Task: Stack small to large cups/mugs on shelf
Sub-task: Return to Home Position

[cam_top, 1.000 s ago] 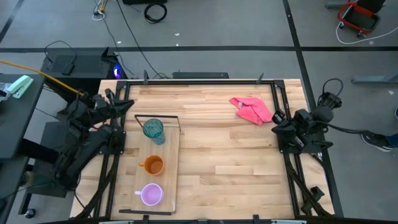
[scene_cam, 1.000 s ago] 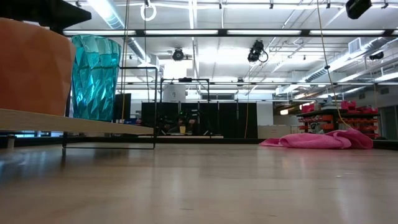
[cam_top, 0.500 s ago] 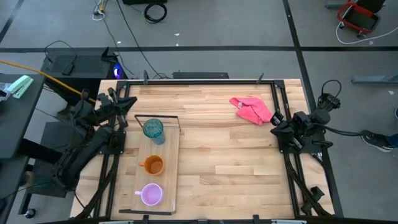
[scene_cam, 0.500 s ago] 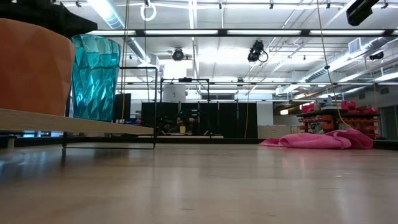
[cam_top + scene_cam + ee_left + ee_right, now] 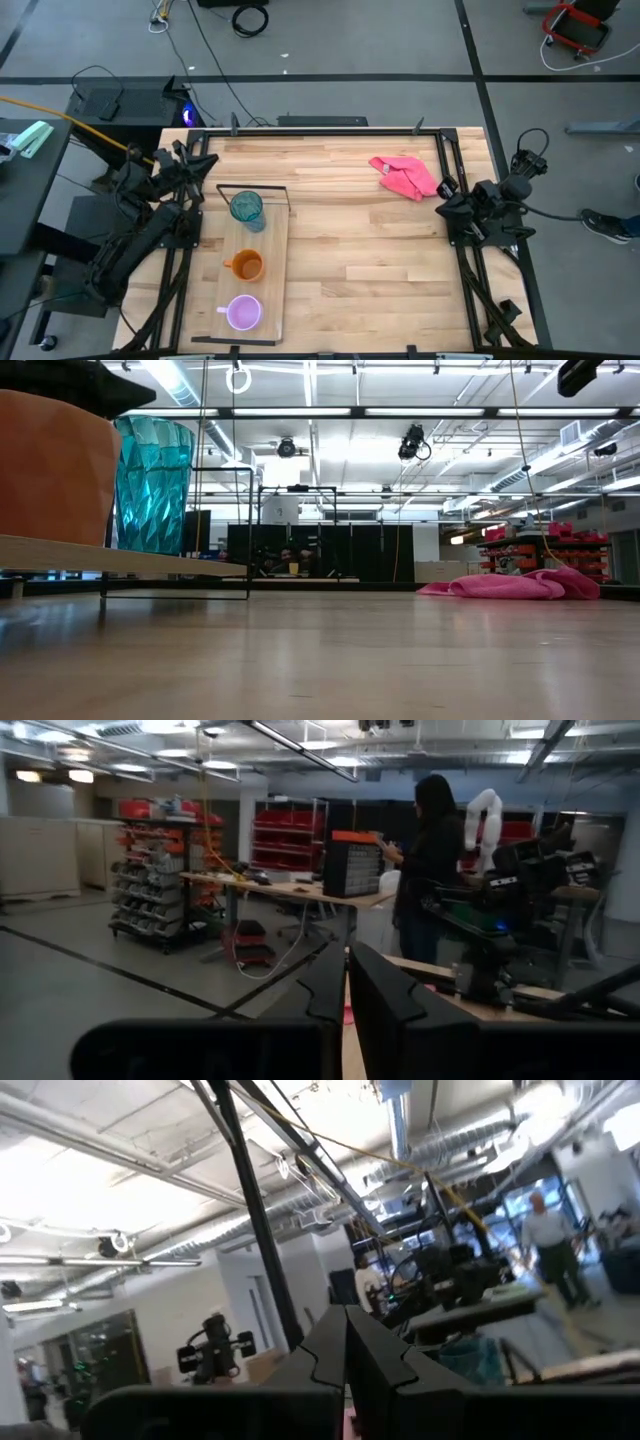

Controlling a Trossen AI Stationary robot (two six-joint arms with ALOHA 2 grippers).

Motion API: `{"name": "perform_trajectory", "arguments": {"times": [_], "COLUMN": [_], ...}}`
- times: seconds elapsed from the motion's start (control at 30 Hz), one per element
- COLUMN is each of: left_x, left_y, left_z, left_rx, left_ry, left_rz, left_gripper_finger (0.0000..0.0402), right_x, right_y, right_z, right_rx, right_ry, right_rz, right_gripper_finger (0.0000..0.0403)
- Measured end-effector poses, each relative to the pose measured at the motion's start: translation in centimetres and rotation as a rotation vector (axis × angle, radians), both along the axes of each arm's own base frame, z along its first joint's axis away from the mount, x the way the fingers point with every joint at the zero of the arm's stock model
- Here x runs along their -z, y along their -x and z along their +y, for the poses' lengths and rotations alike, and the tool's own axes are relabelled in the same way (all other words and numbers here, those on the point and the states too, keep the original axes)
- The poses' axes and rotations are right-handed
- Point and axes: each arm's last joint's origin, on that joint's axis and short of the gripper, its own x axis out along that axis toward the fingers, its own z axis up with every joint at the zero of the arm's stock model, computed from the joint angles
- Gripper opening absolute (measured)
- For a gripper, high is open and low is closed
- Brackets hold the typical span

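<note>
The shelf lies along the table's left part. Three cups stand on its board in a row. The teal tumbler is at the far end, the orange mug in the middle and the lilac mug at the near end. In the low view the orange mug and the tumbler stand upright on the board. My left gripper hangs shut, folded back over the table's left edge, far-left of the tumbler. My right gripper is shut at the right edge. Both wrist views show shut, empty fingers.
A crumpled pink cloth lies at the table's far right, close to my right gripper. Thin black wire frames stand at the shelf's ends. Bare planks fill the middle and near right. A person stands in the room beyond the table.
</note>
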Motion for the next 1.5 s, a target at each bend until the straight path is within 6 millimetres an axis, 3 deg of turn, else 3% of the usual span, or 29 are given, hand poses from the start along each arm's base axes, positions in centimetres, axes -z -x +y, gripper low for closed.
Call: {"name": "perform_trajectory", "arguments": {"times": [0.23, 0.9, 1.13, 1.5], "left_x": [-0.2, 0.2, 0.4, 1.7], "left_y": [0.4, 0.7, 0.7, 0.5], "left_z": [0.5, 0.5, 0.5, 0.9], "left_rx": [-0.231, -0.318, -0.32, -0.322], "left_ry": [0.034, 0.029, 0.042, 0.091], "left_rz": [-0.068, -0.023, -0.006, 0.058], "left_gripper_finger": [0.0035, 0.0033, 0.0033, 0.0027], "right_x": [-0.6, -0.3, 2.9, 4.2], "right_y": [0.6, 0.9, 0.0, -0.3], "right_z": [-0.5, -0.8, 0.0, 0.2], "right_rx": [0.045, 0.047, 0.038, 0.029], "right_ry": [0.043, 0.049, 0.024, 0.029], "right_rz": [-0.068, -0.067, -0.071, -0.047], "right_gripper_finger": [0.0014, 0.0014, 0.0014, 0.0014]}}
